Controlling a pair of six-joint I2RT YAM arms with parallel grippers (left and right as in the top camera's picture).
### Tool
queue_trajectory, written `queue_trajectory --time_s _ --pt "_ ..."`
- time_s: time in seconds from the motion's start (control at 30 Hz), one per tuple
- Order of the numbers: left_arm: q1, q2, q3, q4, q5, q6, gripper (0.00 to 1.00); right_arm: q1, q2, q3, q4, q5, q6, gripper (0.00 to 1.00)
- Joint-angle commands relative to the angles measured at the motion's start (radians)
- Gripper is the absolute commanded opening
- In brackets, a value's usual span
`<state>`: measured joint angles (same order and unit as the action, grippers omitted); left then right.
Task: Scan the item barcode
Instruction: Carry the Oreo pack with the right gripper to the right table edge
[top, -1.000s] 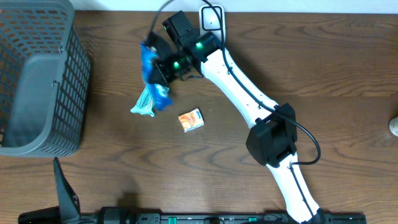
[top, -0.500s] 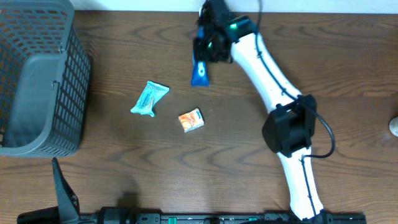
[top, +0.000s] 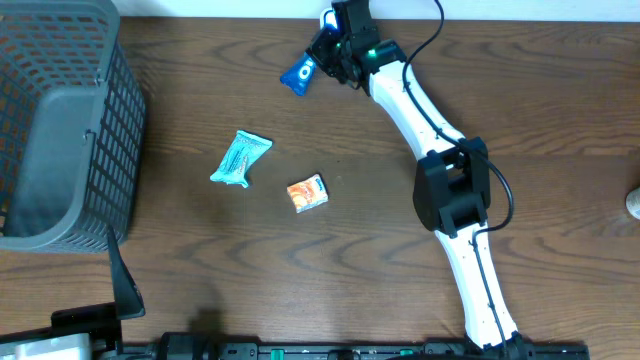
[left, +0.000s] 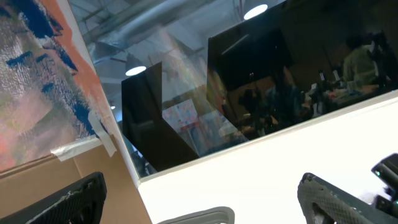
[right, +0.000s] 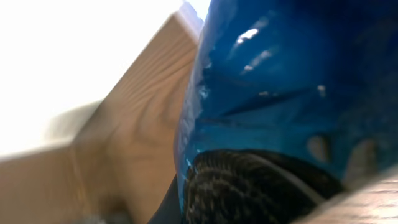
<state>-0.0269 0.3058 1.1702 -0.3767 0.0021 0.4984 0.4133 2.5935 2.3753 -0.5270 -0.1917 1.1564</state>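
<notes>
Above the far edge of the dark wooden surface (top: 560, 100), the blue packet (top: 300, 73) hung tilted in the air, pinched tight in the right jaws. Within a second it had been carried there from just over the teal sachet (top: 241, 159) and turned from hanging straight down. That suggested it was being presented for scanning, though no barcode showed. Its wrapper was glossy and crinkled, printed with a dark round biscuit. An orange box (top: 308, 192) lay beside the sachet, and a grey basket (top: 60, 130) stood at the left. The left jaws stood wide and empty, aimed off into the room.
</notes>
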Motion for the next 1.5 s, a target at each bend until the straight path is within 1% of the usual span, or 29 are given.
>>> queue_trajectory --time_s 0.0,0.13,0.27,0.33,0.37,0.4,0.43,0.57,0.6,0.67,0.7,0.8,0.83,0.87,0.9,0.97,1.03,1.1,1.17,1.23,1.27,1.33,1.4,1.47 --pt "0.005 -0.001 -0.014 0.009 0.006 -0.002 0.98 -0.003 -0.019 0.011 0.039 0.108 0.169 0.02" --pt "0.005 -0.001 -0.042 0.009 0.006 -0.002 0.98 -0.002 0.006 0.011 0.127 0.113 0.191 0.02" --pt "0.005 0.001 -0.057 0.016 0.006 -0.002 0.98 -0.002 0.017 0.011 0.128 0.11 0.231 0.02" --pt "0.005 0.011 -0.058 0.021 0.006 -0.002 0.98 0.0 0.024 0.011 0.134 0.097 0.291 0.02" --pt "0.005 0.013 -0.058 0.022 0.006 -0.002 0.98 0.0 0.027 0.011 0.153 0.101 0.285 0.02" --pt "0.005 0.017 -0.058 0.022 0.006 -0.002 0.98 0.0 0.027 0.011 0.169 0.102 0.269 0.02" --pt "0.005 0.019 -0.058 0.022 0.006 -0.002 0.98 -0.001 0.031 0.011 0.201 0.105 0.212 0.02" --pt "0.005 0.019 -0.058 0.023 0.006 -0.002 0.98 -0.014 0.031 0.011 0.205 0.063 0.183 0.02" --pt "0.005 0.019 -0.058 0.025 0.006 -0.002 0.98 -0.019 0.03 0.011 0.213 0.026 0.157 0.02" --pt "0.005 0.019 -0.058 0.029 0.006 -0.002 0.98 -0.036 0.002 0.013 0.214 -0.033 0.049 0.01" --pt "0.005 0.019 -0.058 0.029 0.006 -0.002 0.98 -0.049 -0.031 0.013 0.165 -0.047 -0.004 0.01" --pt "0.005 0.019 -0.058 0.029 0.006 -0.002 0.98 -0.092 -0.139 0.013 -0.069 -0.042 -0.106 0.01" --pt "0.005 0.019 -0.058 0.029 0.006 -0.002 0.98 -0.101 -0.159 0.013 -0.119 -0.04 -0.128 0.01" --pt "0.005 0.019 -0.058 0.029 0.006 -0.002 0.98 -0.136 -0.235 0.013 -0.301 0.011 -0.208 0.01" --pt "0.005 0.019 -0.058 0.029 0.006 -0.002 0.98 -0.149 -0.26 0.013 -0.362 0.04 -0.238 0.01" --pt "0.005 0.019 -0.058 0.029 0.006 -0.002 0.98 -0.204 -0.339 0.013 -0.589 0.214 -0.315 0.01" --pt "0.005 0.019 -0.058 0.029 0.006 -0.002 0.98 -0.248 -0.374 0.013 -0.722 0.307 -0.353 0.01" --pt "0.005 0.019 -0.058 0.028 0.014 -0.002 0.98 -0.324 -0.396 0.013 -0.86 0.342 -0.484 0.01" --pt "0.005 0.019 -0.059 0.028 0.014 -0.002 0.98 -0.407 -0.392 0.008 -0.962 0.367 -0.565 0.01" --pt "0.005 0.019 -0.06 0.029 0.014 -0.002 0.98 -0.477 -0.388 -0.013 -0.999 0.383 -0.609 0.01" --pt "0.005 0.019 -0.06 0.029 0.014 -0.002 0.98 -0.509 -0.387 -0.029 -1.0 0.387 -0.632 0.01" --pt "0.005 0.019 -0.06 0.028 0.014 -0.002 0.98 -0.621 -0.387 -0.095 -0.975 0.402 -0.673 0.01" --pt "0.005 0.019 -0.06 0.027 0.013 -0.002 0.98 -0.734 -0.386 -0.196 -0.894 0.412 -0.712 0.01" --pt "0.005 0.019 -0.06 0.027 0.013 -0.002 0.98 -0.807 -0.386 -0.284 -0.818 0.412 -0.721 0.01"
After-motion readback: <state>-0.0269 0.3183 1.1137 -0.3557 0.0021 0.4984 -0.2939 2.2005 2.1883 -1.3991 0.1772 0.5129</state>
